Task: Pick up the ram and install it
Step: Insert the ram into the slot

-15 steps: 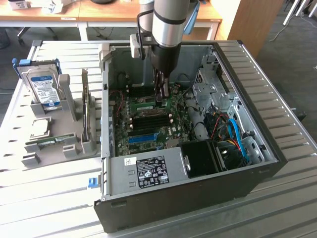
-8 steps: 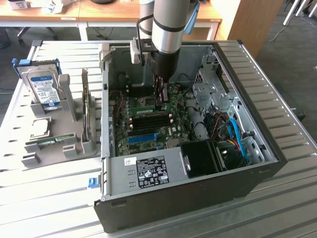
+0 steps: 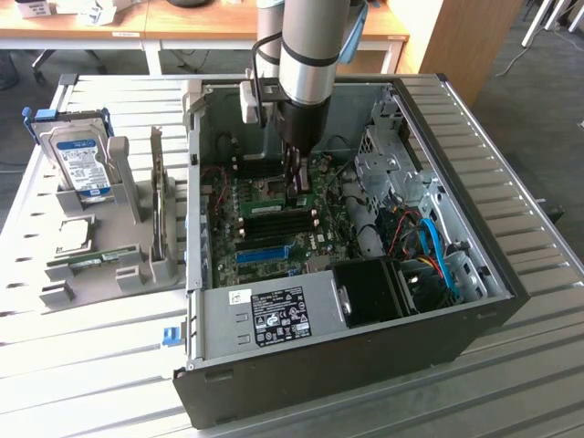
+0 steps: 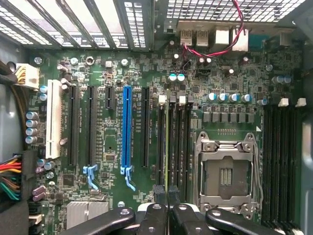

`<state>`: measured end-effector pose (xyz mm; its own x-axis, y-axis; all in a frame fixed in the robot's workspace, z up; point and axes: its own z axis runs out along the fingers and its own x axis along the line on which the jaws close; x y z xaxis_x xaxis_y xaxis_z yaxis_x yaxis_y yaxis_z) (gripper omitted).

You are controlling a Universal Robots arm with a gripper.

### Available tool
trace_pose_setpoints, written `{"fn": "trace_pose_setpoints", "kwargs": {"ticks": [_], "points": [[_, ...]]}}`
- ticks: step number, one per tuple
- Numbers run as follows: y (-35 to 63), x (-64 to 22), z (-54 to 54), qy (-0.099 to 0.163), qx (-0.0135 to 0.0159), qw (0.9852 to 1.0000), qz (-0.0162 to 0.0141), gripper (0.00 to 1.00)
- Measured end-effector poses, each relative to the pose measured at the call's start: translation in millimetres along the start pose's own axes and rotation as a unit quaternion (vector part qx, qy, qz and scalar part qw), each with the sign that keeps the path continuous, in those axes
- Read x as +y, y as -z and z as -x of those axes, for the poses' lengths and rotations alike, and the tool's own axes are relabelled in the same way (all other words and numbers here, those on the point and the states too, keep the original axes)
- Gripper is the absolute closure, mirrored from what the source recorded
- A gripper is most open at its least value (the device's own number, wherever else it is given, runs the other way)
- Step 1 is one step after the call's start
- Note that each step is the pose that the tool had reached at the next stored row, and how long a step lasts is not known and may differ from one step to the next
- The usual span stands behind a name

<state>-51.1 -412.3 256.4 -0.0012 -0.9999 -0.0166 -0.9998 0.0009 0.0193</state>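
- Slatted metal table (image 3: 511,365) – carries the open computer case (image 3: 319,379), whose walls stand well apart from the arm (image 3: 306,55) coming down at the upper centre of the exterior view.
- Motherboard (image 4: 205,98) – white printing on the board, too small to read; one blue slot (image 4: 127,127) and one white slot (image 4: 53,122) among the black ones.
- Power supply label (image 3: 278,315), lower centre of the exterior view: black and white, text not legible.
- Hard drive (image 3: 80,162), on the exterior view's left, upright in a grey holder (image 3: 123,196); blue-white label, unreadable.
- Processor socket (image 4: 225,171): bare, just beside the memory slots.
- Gripper (image 4: 167,200): fingers (image 4: 157,213) drawn narrow, clamped on the ram.
- The ram (image 4: 167,147): seen edge-on as a thin green line, held above the row of black memory slots, neighbouring slots close on either side.
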Motion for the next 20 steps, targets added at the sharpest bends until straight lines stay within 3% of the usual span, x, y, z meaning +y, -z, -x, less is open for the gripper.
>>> {"fn": "trace_pose_setpoints", "kwargs": {"ticks": [6, 10, 20], "points": [[-0.2, -10.6, 0.0, 0.000, 0.0000, 1.0000, 0.0000, 0.88], [-0.7, -10.7, 0.1, 0.000, -0.0001, 1.0000, 0.0000, 0.88], [-17.3, -11.0, -0.3, 0.000, -0.0001, 1.0000, 0.0000, 0.88]]}}
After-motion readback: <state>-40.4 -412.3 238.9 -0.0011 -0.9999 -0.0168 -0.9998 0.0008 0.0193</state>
